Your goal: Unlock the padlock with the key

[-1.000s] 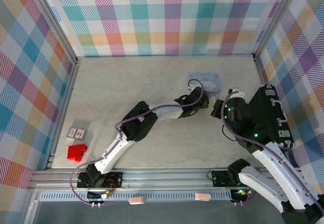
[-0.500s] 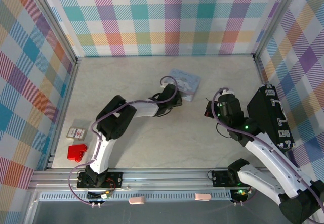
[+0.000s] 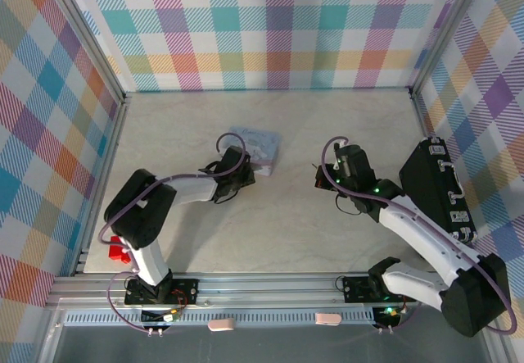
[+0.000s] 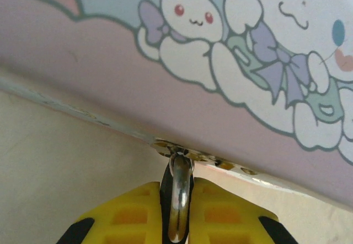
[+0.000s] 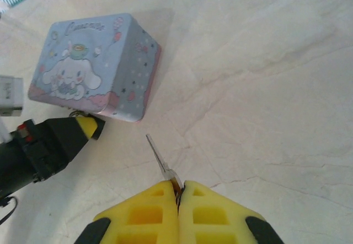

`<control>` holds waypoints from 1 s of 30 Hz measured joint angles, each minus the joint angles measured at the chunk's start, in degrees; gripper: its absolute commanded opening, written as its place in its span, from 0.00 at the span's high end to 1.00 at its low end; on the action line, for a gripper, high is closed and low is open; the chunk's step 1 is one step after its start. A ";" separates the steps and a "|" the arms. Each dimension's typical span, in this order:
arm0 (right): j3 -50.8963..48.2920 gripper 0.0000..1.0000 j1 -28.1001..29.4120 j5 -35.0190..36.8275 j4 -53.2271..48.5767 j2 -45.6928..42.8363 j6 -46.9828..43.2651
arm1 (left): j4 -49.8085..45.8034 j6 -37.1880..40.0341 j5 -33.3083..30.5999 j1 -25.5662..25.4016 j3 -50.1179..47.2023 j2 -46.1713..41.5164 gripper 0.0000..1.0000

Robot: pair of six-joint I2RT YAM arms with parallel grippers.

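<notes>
Padlock (image 4: 181, 172) sits at the lower edge of the cartoon tin (image 4: 220, 62), its silver shackle pinched between the left tool's (image 4: 177, 200) yellow fingers. Well apart across the table (image 3: 286, 215), the right tool (image 5: 177, 191) pinches the key (image 5: 159, 156), whose tip points toward the tin.

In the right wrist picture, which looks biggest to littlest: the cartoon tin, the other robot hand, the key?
1. cartoon tin
2. left hand, partly cut off at the edge
3. key, thinnest by far, though nearest the camera
</notes>
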 measured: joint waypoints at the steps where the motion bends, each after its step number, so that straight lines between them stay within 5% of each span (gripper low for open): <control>1: 0.00 1.00 0.00 -0.70 0.09 0.70 0.00 | -0.85 0.02 0.00 0.00 -1.11 -1.29 0.98; 7: -0.02 1.00 0.00 -3.45 1.66 3.63 0.00 | -6.82 -0.35 -1.01 -2.32 -5.33 -7.26 0.96; 16: -0.11 1.00 0.00 -5.33 2.80 4.76 0.22 | -5.99 -3.06 -1.36 -13.66 -2.67 -3.91 0.85; 30: -1.68 1.00 0.00 -5.38 2.58 2.71 0.92 | 0.85 -2.99 -3.96 -14.91 -10.84 -7.41 0.56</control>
